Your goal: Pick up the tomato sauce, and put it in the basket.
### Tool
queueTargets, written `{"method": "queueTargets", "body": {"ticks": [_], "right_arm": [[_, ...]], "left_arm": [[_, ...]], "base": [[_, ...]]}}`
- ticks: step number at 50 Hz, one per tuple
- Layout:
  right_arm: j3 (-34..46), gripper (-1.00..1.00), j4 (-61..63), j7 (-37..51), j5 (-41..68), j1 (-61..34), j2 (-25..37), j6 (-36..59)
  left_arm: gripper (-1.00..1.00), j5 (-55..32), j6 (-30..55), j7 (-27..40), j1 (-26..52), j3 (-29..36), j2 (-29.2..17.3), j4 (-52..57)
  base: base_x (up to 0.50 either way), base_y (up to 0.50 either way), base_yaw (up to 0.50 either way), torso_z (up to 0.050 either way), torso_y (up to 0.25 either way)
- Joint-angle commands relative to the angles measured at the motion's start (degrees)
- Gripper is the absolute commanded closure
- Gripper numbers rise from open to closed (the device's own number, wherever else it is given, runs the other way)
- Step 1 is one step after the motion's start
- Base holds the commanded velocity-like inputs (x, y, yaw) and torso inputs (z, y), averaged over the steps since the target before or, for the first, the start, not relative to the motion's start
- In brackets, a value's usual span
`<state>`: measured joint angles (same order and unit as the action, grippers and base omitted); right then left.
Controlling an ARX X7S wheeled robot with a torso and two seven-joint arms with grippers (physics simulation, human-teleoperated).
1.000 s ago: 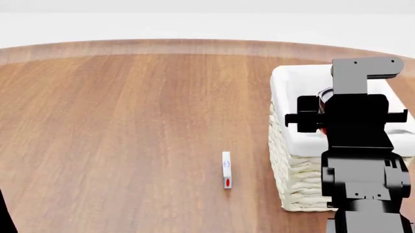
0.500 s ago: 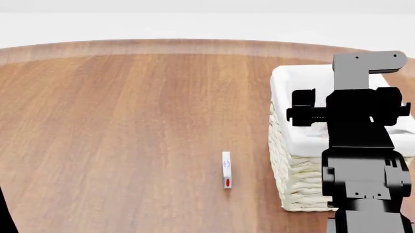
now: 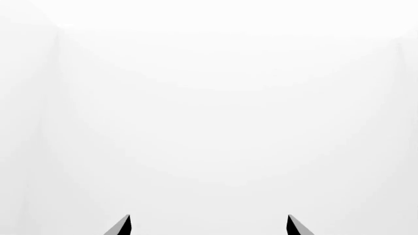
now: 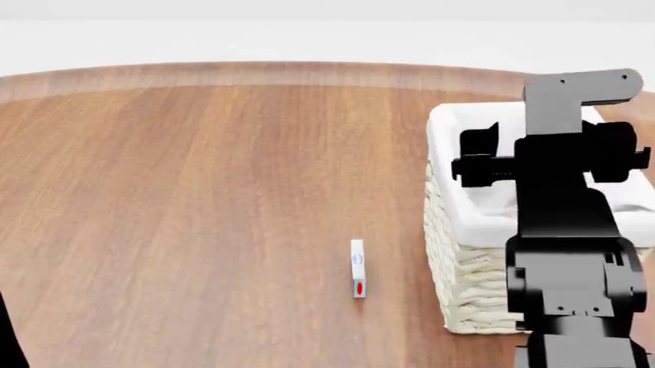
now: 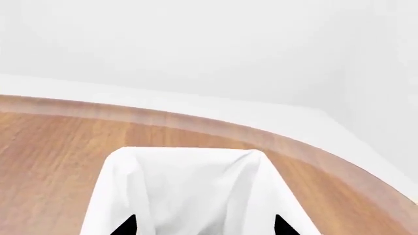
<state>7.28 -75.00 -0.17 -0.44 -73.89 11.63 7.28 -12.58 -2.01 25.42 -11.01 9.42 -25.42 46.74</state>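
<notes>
My right gripper [image 4: 548, 165] hangs over the rectangular cream wicker basket with the white cloth liner [image 4: 461, 230], its jaws apart and empty. I cannot see the tomato sauce can; I judge it lies inside the basket, hidden by my arm. The next move is probably lifting clear of the liner. My left gripper [image 3: 209, 226] is open. A small white tag [image 4: 357, 268] stands on the brown wooden table [image 4: 205, 192], left of the basket.

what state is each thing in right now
basket: upright on the table, liner folded over its rim
right gripper: above the basket, fingers apart, nothing between them
left gripper: fingers apart, holding nothing, facing blank white
small white and red item: on the table, apart from the basket
tomato sauce: not visible
</notes>
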Motion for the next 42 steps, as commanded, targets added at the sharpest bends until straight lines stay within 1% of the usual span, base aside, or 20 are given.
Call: {"method": "queueTargets", "body": {"ticks": [1,4,6,8,9,12,16,25,26,30,33,38,42], "right_arm": [[1.6,-1.0,0.0,0.8,-0.1,0.3,-0.5,-7.7],[3.2,-1.0,0.0,3.1,-1.5,1.6,-0.6,-13.1],[5.2,-1.0,0.1,6.4,-3.4,2.2,-0.7,-17.5],[5.9,-1.0,0.3,7.2,-3.9,2.8,-1.0,-20.6],[6.0,-1.0,2.5,7.7,-4.1,3.7,-0.8,-20.6],[5.6,-1.0,27.5,8.6,-5.0,14.2,1.3,-9.7],[5.1,-1.0,45.7,10.0,-6.0,20.8,2.4,-4.3],[6.1,-1.0,66.7,15.7,-12.5,30.0,4.4,-3.6],[4.9,-1.0,71.3,14.0,-9.9,31.6,4.0,-1.7],[5.4,-1.0,81.3,13.6,-11.7,34.6,4.6,1.7],[5.6,-1.0,85.9,13.6,-12.8,35.6,5.0,2.6],[8.6,-1.0,90.1,17.0,-21.0,38.5,7.5,-0.6],[9.1,-1.0,93.3,17.7,-22.4,41.1,7.8,-0.7]], "left_arm": [[-1.0,0.0,0.0,-0.1,0.3,0.5,0.0,-0.3],[-1.0,-0.1,0.1,-0.2,0.6,0.8,-0.1,-0.3],[-1.0,-0.1,0.1,-0.3,0.7,1.0,-0.1,-0.3],[-1.0,-0.1,0.0,-0.3,0.7,1.1,0.0,-0.4],[-1.0,0.0,0.1,-0.3,0.7,1.2,0.0,-0.4],[-1.0,0.2,0.1,-0.2,0.6,1.3,-0.1,-0.5],[-1.0,0.4,0.2,-0.2,0.5,1.6,-0.1,-0.4],[-1.0,0.7,0.0,-0.1,0.1,1.7,-0.4,-0.4],[-1.0,0.8,-0.2,-0.1,-0.1,1.8,-0.4,-0.5],[-1.0,0.7,-0.4,-0.4,0.4,2.3,-0.1,-1.6],[-1.0,0.3,0.3,-0.4,1.3,2.4,-0.1,-1.3],[-1.0,0.4,0.4,-0.5,1.9,3.0,0.1,-1.9],[-1.0,0.5,0.5,-0.5,2.0,3.1,0.1,-2.2]], "base": [[0.0,0.0,0.0,0.0,0.0],[0.0,0.0,0.0,0.0,0.0],[0.0,0.0,0.0,0.0,0.0],[0.0,0.0,0.0,0.0,0.0],[0.0,0.0,0.0,0.0,0.0],[0.0,0.0,0.0,0.0,0.0],[0.0,0.0,0.0,0.0,0.0],[0.0,0.0,0.0,0.0,0.0],[0.0,0.0,0.0,0.0,0.0],[0.0,0.0,0.0,0.0,0.0],[0.0,0.0,0.0,0.0,0.0],[0.0,0.0,0.0,0.0,0.0],[0.0,0.0,0.0,0.0,0.0]]}}
